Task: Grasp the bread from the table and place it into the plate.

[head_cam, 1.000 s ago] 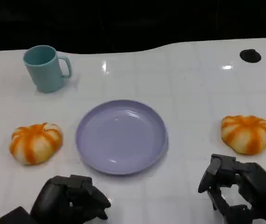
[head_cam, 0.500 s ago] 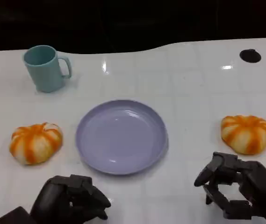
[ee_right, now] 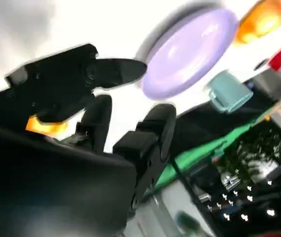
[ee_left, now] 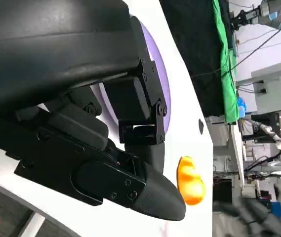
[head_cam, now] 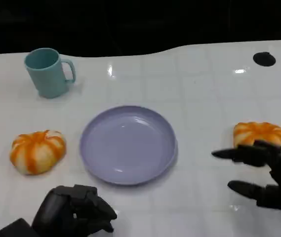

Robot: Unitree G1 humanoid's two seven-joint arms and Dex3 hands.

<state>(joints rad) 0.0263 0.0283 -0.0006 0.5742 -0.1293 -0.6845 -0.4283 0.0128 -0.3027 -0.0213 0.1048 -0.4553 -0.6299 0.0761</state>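
I have the white table [head_cam: 204, 84] across nearly the whole head view, its far edge running along the top against a dark background. At the centre of the frame sits the lilac plate [head_cam: 128, 144], bare, nothing in it.

My right hand [head_cam: 266, 175] comes in at the lower right edge, released: fingers spread wide apart with nothing between them, one reaching toward the frame's centre just in front of the right bread roll [head_cam: 259, 133]. I cannot tell whether a fingertip touches it. That orange-and-white roll lies on the table at middle right, well apart from the plate.

My left hand [head_cam: 76, 211] sits at the bottom left, clenched, fingers curled in on nothing, low over the table.

The left bread roll [head_cam: 37, 150] lies at middle left, near the plate's rim but not touching it, apart from the left hand below it.

A teal mug [head_cam: 47, 72] stands upright in the upper left, handle toward the frame's right. A small black disc [head_cam: 264, 59] marks the table at upper right.
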